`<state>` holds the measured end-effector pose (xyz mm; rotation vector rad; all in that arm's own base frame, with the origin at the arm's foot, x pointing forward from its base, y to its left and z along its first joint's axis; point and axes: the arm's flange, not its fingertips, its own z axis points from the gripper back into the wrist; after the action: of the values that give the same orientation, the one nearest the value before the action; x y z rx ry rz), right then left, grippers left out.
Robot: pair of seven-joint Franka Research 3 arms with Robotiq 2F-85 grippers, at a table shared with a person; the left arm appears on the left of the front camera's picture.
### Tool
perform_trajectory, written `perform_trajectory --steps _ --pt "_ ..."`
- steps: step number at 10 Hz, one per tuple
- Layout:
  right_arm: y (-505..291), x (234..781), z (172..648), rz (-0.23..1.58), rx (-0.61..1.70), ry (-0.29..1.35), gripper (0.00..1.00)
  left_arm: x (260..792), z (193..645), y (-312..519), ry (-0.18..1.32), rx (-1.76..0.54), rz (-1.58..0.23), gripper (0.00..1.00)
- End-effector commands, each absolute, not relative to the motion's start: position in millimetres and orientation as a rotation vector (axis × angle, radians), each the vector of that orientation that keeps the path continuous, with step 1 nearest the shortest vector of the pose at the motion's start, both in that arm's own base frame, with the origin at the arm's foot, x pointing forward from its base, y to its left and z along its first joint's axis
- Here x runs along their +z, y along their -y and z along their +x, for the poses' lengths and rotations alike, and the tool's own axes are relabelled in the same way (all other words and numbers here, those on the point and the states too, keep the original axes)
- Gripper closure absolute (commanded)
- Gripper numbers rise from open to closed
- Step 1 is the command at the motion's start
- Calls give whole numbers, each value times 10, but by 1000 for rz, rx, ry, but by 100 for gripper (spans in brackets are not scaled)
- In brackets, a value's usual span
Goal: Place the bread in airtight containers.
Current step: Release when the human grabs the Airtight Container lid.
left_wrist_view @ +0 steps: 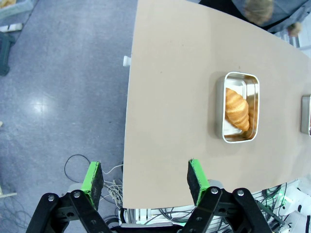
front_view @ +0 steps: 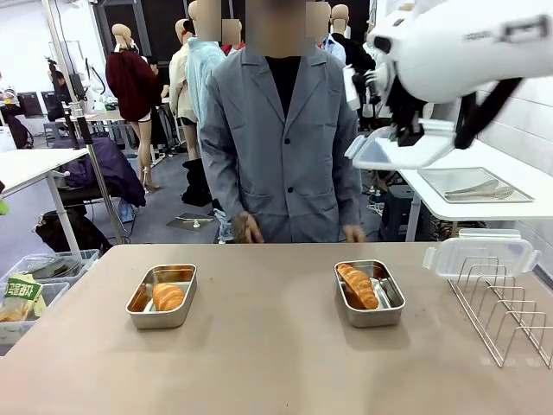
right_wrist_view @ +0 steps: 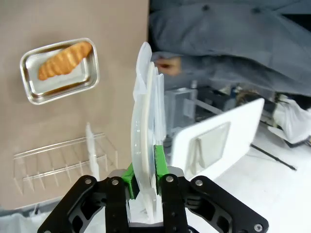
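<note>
Both pieces of bread are in their steel tubs on the tabletop [front_view: 259, 367]. One croissant [front_view: 168, 296] lies in the left tub [front_view: 159, 322] at lower left of the front view, and the other croissant [front_view: 358, 285] lies in the right tub [front_view: 372, 317] just right of centre. With neither tub covered, the step in hand looks like lidding.

The right tool [right_wrist_view: 144, 167] is clamped tight on one edge of a clear lid [right_wrist_view: 145, 97], which appears edge-on in its wrist view. In the front view that lid hangs high at upper right, well above the tabletop. A second lid [front_view: 479, 253] stands upright in the wire rack [front_view: 510, 320] at the right edge.

The left tool [left_wrist_view: 145, 178] stands wide apart and holds nothing. It sits at the bottom of its own view, over the tabletop's edge and well apart from the tubs.

The next move probably calls for handing the held lid to the person. The lid would then need to be turned flat, squared to a tub's rim and seated evenly. The person's hand [front_view: 247, 228] rests at the far edge.
</note>
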<state>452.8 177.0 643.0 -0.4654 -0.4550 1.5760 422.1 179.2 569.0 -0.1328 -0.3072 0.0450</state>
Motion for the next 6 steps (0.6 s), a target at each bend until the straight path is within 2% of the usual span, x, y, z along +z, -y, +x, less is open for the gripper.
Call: perform_trajectory --steps 1,3,4,6 --pt "-1679 6527 4280 -509 1555 530 100 5693 4201 -1804 309 50 -108 11" --pt "-1679 6527 4280 -509 1555 530 100 5693 4201 -1804 309 50 -108 11" --pt "-1774 6492 4523 -477 1571 464 100 5693 4201 -1804 309 50 -108 11" --pt "-1915 6376 4617 -516 1559 547 100 5693 4201 -1804 309 50 -108 11"
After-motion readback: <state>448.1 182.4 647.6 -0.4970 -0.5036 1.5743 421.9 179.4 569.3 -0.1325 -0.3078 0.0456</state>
